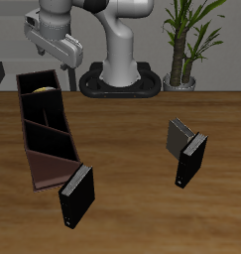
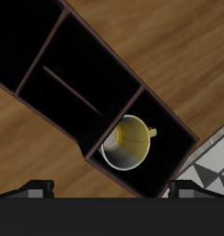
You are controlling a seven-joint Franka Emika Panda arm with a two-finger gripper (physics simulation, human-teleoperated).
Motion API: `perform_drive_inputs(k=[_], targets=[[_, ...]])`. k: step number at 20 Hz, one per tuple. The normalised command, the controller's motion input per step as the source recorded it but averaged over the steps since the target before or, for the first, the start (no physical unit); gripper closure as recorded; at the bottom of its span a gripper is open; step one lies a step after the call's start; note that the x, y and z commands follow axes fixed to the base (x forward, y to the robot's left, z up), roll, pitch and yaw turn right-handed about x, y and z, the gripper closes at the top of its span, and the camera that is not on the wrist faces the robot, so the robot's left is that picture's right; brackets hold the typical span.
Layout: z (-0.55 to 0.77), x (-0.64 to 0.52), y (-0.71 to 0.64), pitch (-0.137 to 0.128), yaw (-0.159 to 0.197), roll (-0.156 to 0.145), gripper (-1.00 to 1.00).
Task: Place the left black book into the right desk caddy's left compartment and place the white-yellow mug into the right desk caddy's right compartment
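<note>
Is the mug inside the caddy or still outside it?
Inside. The mug sits in the small end section of the caddy, walls on all sides, lying tilted with its yellow inside showing.

A study or office corner, rendered in a simulator. A wooden worktop [image 1: 132, 139] carries desk things: a long reddish-brown desk caddy [image 1: 48, 134] with black compartments, and upright books [image 1: 77, 194] standing on the planks. Behind, a potted plant [image 1: 186, 40] stands near the robot's round base [image 1: 120, 79], against a plain pale wall.
</note>
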Motion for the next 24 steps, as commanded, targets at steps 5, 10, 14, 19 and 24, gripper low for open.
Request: perform_drive_inputs(k=[5, 10, 14, 19, 24], targets=[[0.1, 0.46, 0.58, -0.05, 0.347, 0.052, -1.0], [0.14, 0.35, 0.74, -0.009, 0.232, 0.103, -1.0], [0.25, 0.46, 0.63, -0.015, 0.173, 0.025, -1.0], [0.29, 0.57, 0.43, -0.037, 0.172, 0.03, -1.0], [-0.01, 0.44, 0.13, 0.024, 0.059, 0.006, -1.0]])
